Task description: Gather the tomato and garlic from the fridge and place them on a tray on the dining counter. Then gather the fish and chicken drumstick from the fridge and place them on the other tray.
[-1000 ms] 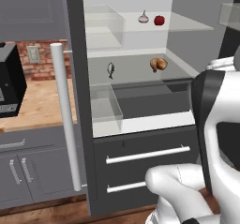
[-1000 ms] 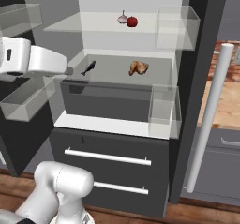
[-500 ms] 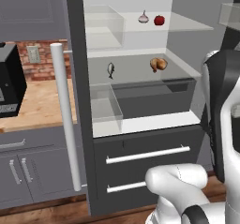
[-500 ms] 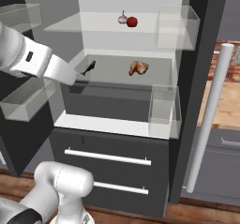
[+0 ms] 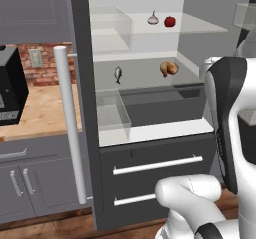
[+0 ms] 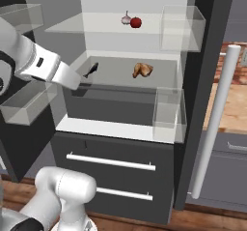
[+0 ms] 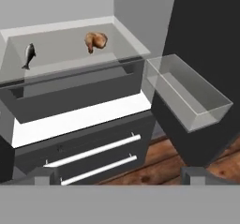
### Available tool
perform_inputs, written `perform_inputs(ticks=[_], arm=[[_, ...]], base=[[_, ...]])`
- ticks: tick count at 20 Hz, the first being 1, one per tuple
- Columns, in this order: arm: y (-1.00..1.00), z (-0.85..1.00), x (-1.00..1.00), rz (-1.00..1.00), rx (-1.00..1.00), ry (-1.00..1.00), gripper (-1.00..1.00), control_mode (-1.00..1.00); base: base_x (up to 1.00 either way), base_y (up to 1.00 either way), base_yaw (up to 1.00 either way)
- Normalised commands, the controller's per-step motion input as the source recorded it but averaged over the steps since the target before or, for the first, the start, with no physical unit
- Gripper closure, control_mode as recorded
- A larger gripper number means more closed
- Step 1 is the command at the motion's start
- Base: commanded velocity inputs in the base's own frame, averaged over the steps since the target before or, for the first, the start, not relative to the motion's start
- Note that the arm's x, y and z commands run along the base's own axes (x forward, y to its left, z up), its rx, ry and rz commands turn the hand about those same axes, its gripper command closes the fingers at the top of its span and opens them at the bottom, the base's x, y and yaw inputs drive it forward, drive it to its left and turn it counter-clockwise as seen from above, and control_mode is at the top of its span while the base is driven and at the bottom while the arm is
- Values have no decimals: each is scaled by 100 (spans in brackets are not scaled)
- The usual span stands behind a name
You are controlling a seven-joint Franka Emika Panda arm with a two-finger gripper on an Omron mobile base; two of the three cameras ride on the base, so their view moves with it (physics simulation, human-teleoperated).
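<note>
Arm (image 6: pixel 43 65) raised, forearm reaching forward and slightly down across the right base view from the left edge. In the left base view, upper arm link upright at the right side. Gripper (image 7: pixel 120 175) jaws wide apart, nothing between the fingertips (image 7: pixel 196 174).

The open fridge (image 5: pixel 145 133) has a light grey interior with glass shelves (image 5: pixel 200 25) and clear door bins (image 7: pixel 190 96). Under it are two dark drawers (image 6: pixel 116 177) with silver handles. Beside it stands a wooden surface (image 5: pixel 37 113) over grey cabinets (image 5: pixel 30 183), with a red brick wall (image 5: pixel 42 70) behind. The floor (image 7: pixel 168 164) is dark brown wood.
</note>
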Motion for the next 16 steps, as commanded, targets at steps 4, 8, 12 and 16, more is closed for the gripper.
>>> perform_inputs(ticks=[4, 8, 12, 16], arm=[[2, -31, 22, 13, 0, -2, -100, -100], [0, -15, 15, 13, 0, 0, -100, -100], [0, -27, 23, 15, -1, 0, -100, -100], [1, -27, 23, 14, -3, 0, -100, -100]], base=[[0, 0, 0], [0, 0, 0], [0, 0, 0], [0, 0, 0]])
